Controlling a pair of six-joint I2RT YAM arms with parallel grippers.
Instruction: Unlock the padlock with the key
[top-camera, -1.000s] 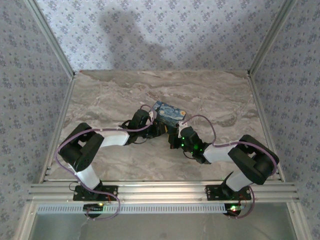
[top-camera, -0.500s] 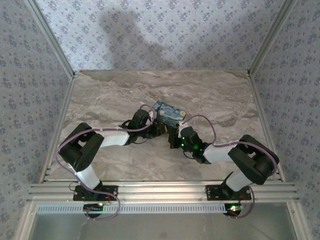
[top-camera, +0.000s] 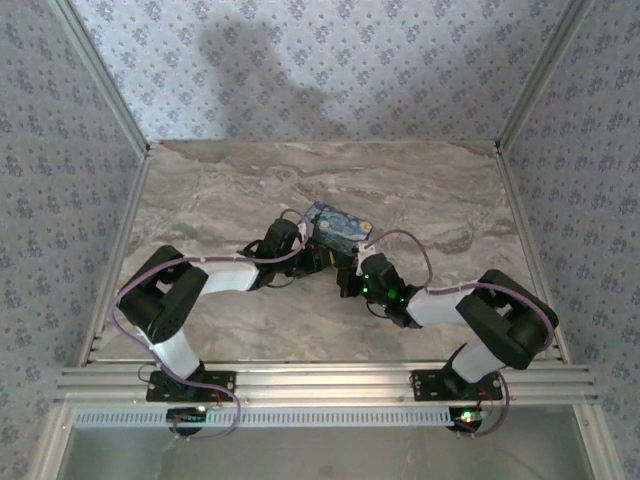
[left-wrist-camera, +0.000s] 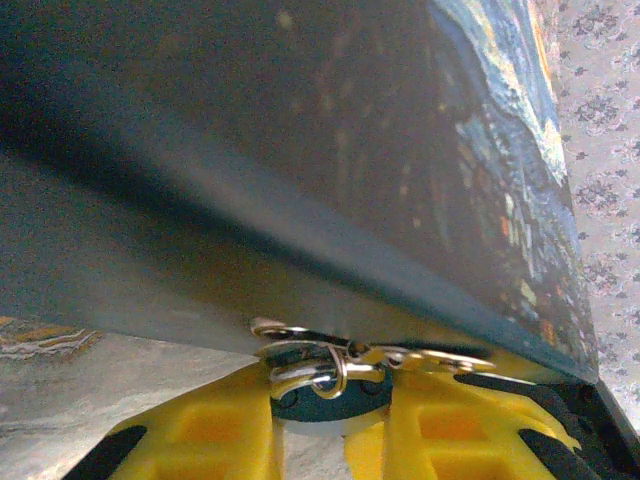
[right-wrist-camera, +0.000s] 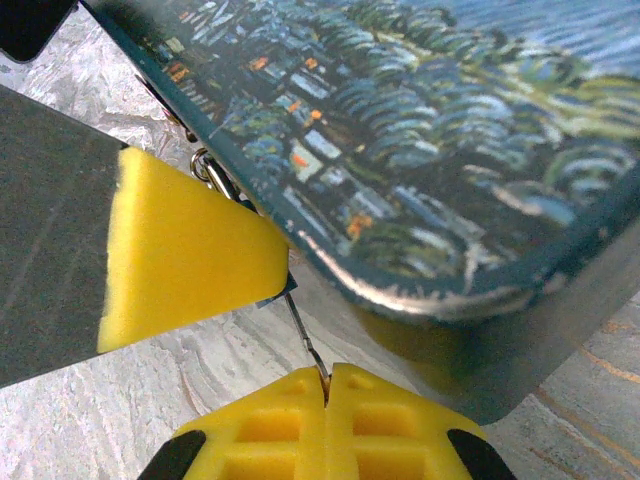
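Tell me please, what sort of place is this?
Probably a robot test cell, not a home: a left arm and right arm bolted to an aluminium rail, a marble-patterned tabletop, and floral-patterned panels walling three sides.

Left tool (top-camera: 322, 258), right tool (top-camera: 347, 280), beside painted box (top-camera: 338, 226)

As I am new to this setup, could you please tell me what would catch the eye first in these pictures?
The swirl-painted box in the middle of the marble table draws the eye first. At its near edge, the left end effector pinches the small padlock, while the right end effector is shut on the thin key.
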